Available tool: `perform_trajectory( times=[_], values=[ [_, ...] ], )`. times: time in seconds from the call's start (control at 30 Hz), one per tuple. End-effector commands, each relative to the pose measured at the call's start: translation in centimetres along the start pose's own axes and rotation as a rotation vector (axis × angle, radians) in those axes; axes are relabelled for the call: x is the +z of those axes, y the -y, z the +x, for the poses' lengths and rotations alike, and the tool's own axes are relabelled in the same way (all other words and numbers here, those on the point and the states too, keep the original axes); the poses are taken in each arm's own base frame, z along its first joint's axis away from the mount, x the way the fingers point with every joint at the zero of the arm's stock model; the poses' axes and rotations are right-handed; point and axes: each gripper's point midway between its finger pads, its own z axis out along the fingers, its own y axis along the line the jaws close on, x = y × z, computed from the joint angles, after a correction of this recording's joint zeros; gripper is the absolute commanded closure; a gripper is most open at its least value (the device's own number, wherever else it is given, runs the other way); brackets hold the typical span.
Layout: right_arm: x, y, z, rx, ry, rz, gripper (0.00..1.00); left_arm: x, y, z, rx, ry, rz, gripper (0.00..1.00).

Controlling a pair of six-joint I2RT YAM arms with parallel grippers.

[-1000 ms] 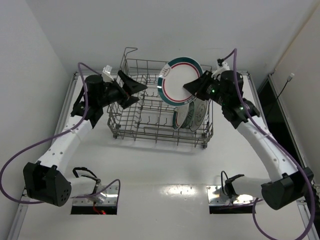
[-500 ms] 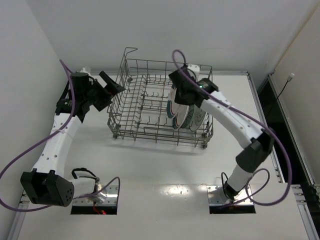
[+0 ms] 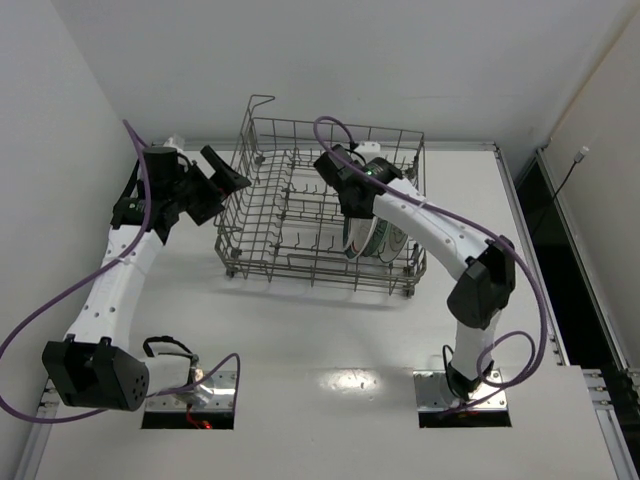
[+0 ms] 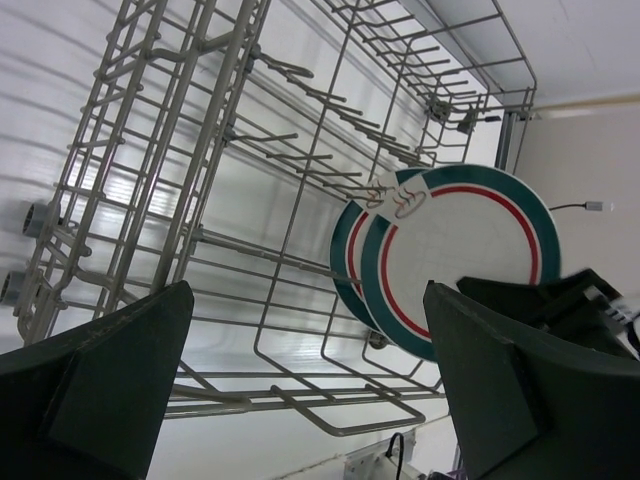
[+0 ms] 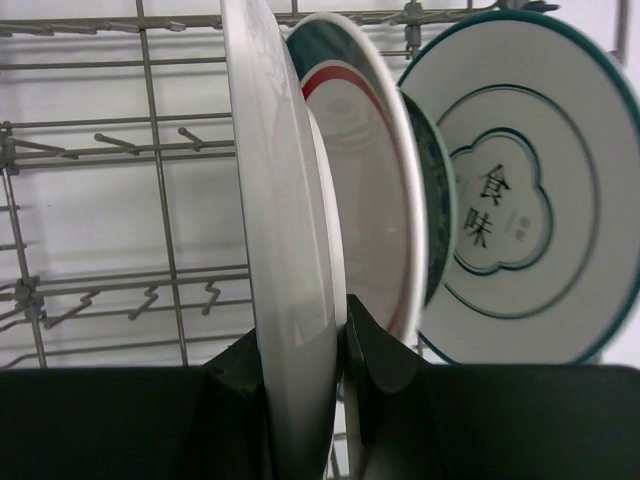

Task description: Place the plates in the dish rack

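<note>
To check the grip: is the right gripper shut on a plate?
Shut: the right gripper clamps the rim of the upright plate between both fingers.

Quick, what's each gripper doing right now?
Left gripper: open, holding nothing.
Right gripper: jaws closed on a green-and-red-rimmed plate.

You have the dish rack (image 3: 320,263) standing on the bench (image 3: 330,340), towards its far side. The rack's handle loop (image 3: 258,100) is at its far-left corner. The plates (image 3: 378,238) stand on edge in a close row in the rack's right end. The right tool (image 3: 345,192) reaches into the rack from the right and grips the leftmost plate (image 5: 285,200) of that row by its rim. The left tool (image 3: 222,184) hangs outside the rack, just beside its left wall, with the jaws apart and nothing between them.
</note>
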Motion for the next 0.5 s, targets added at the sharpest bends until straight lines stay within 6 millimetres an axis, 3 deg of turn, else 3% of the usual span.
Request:
perform_trajectory(
  times=[0.0, 0.2, 0.3, 0.33, 0.47],
  values=[
    [1.1, -1.6, -1.4, 0.033, 0.032, -0.019, 1.00, 0.3, -0.3, 0.2, 0.011, -0.020, 0.005, 0.00],
    [2.9, -3.2, -0.1, -0.014, -0.021, -0.027, 0.99, 0.9, -0.8, 0.4, 0.015, -0.032, -0.007, 0.00],
    [3.1, -3.0, -0.1, -0.016, -0.028, -0.029, 0.88, 1.1, -1.0, 0.4, 0.021, -0.039, -0.013, 0.00],
    [2.8, -3.0, -0.3, -0.023, -0.028, -0.041, 0.78, 1.1, -1.0, 0.4, 0.021, -0.039, -0.013, 0.00],
    [1.1, -1.6, -2.0, 0.009, -0.001, -0.063, 0.65, 1.1, -1.0, 0.4, 0.021, -0.039, -0.013, 0.00]
  ],
)
